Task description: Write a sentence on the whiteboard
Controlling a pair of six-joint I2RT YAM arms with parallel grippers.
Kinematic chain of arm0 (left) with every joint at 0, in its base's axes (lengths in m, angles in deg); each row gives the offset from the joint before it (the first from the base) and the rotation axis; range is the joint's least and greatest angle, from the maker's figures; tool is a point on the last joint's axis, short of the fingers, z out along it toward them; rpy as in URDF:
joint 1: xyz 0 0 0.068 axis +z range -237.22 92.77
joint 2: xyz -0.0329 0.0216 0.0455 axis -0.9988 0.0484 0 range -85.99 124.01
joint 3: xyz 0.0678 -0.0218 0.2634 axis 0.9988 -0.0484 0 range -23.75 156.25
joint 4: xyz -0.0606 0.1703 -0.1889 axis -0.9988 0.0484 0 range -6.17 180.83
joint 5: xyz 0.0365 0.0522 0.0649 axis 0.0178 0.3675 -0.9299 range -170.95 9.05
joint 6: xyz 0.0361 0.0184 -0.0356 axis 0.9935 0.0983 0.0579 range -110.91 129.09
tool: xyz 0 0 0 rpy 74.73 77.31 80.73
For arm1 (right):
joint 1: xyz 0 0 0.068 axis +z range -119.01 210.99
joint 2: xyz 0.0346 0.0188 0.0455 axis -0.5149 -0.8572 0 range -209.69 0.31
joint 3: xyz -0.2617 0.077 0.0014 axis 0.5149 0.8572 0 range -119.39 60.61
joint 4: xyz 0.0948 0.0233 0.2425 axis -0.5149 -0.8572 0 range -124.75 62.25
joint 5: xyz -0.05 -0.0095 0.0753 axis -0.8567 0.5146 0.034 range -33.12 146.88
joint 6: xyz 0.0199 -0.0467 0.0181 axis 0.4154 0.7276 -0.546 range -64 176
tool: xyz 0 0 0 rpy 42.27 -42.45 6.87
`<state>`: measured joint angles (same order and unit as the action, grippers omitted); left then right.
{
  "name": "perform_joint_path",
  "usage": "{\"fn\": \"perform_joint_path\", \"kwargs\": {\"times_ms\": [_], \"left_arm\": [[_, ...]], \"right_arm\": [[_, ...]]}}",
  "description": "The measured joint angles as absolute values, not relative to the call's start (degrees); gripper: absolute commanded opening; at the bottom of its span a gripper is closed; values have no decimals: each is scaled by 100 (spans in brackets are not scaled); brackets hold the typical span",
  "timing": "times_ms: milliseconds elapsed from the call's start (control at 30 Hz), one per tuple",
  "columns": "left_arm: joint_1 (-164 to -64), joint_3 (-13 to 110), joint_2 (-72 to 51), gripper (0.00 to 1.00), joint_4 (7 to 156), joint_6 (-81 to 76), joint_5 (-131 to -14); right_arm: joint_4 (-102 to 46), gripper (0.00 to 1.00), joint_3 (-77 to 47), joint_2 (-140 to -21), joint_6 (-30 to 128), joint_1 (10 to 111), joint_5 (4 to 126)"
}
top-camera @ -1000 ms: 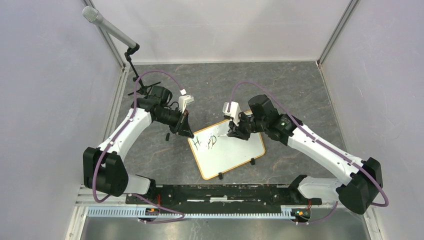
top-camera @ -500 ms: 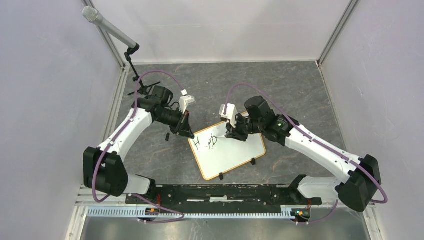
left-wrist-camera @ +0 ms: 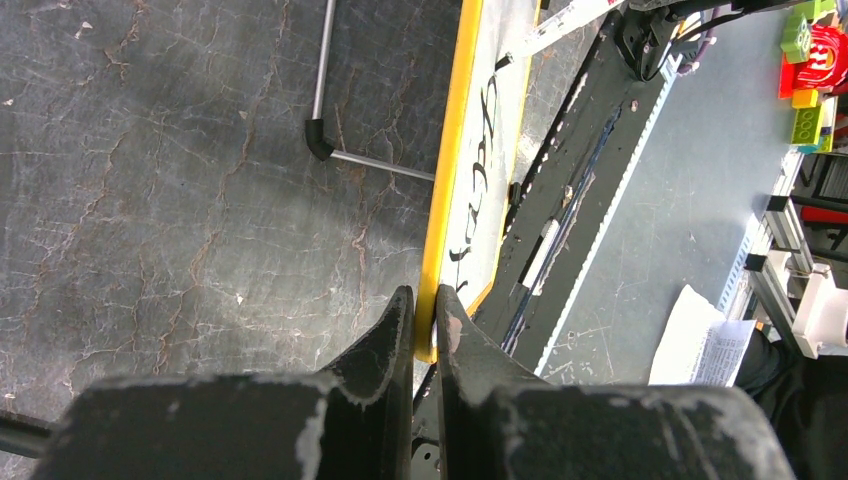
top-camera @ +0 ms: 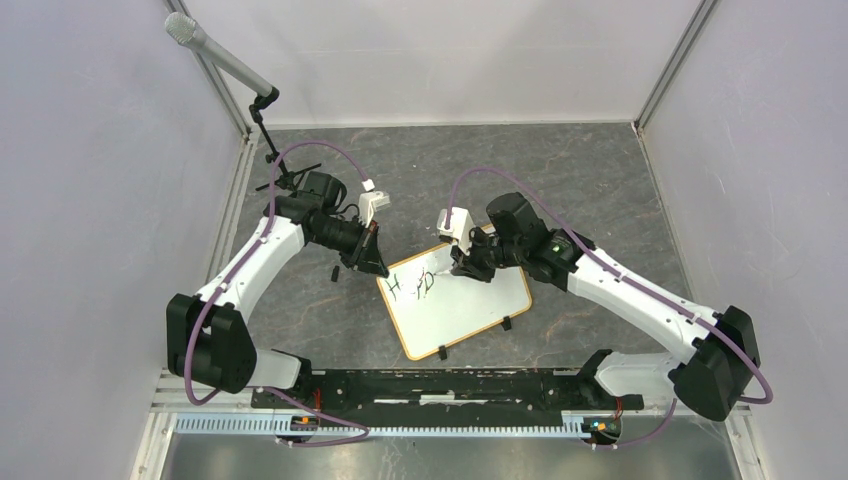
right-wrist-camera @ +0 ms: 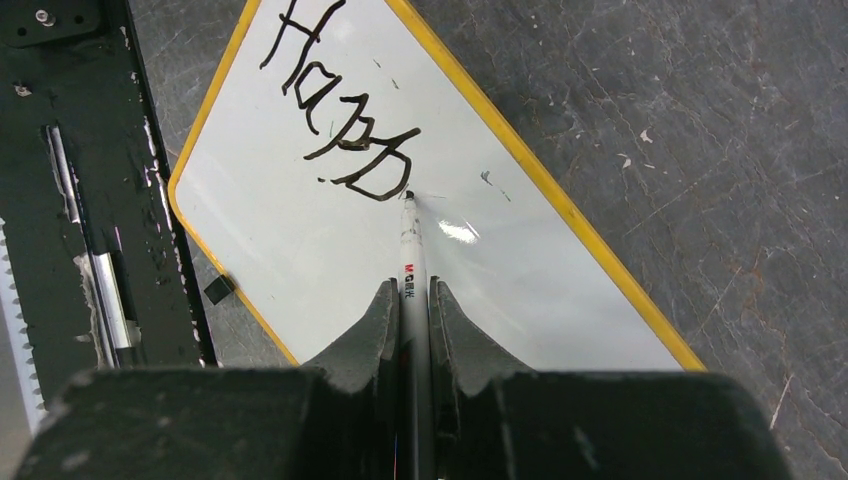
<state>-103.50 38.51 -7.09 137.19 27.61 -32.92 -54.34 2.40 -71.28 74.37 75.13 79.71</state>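
The whiteboard [top-camera: 470, 310] lies tilted on the grey table, with a thin yellow-tan frame and black clip feet. My left gripper [top-camera: 378, 267] is shut on its upper-left frame edge; in the left wrist view the fingertips [left-wrist-camera: 427, 303] pinch the yellow frame [left-wrist-camera: 452, 170]. My right gripper [top-camera: 462, 268] is shut on a white marker [right-wrist-camera: 411, 245], gripped at my fingertips [right-wrist-camera: 413, 292]. The marker's tip touches the board [right-wrist-camera: 300, 250] just right of the last letter. The sentence [right-wrist-camera: 340, 120] reads "Happ" in dark strokes; it also shows in the top view [top-camera: 412, 287].
A microphone [top-camera: 220, 55] on a stand rises at the back left; its thin black legs [left-wrist-camera: 330, 150] stand behind my left arm. A black rail [top-camera: 440, 385] runs along the near edge. A black clip foot [right-wrist-camera: 219, 290] sits on the board's near edge.
My right gripper has shifted slightly left with the marker on the board. The left gripper and the board have stayed put.
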Motion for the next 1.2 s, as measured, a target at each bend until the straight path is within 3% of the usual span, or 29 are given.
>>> {"fn": "perform_joint_path", "kwargs": {"times_ms": [1200], "left_arm": [[-10365,3849,-716,2,13710,2761,-3329]], "right_arm": [[-5524,0,264,-7036,7500,7557,7764]]}}
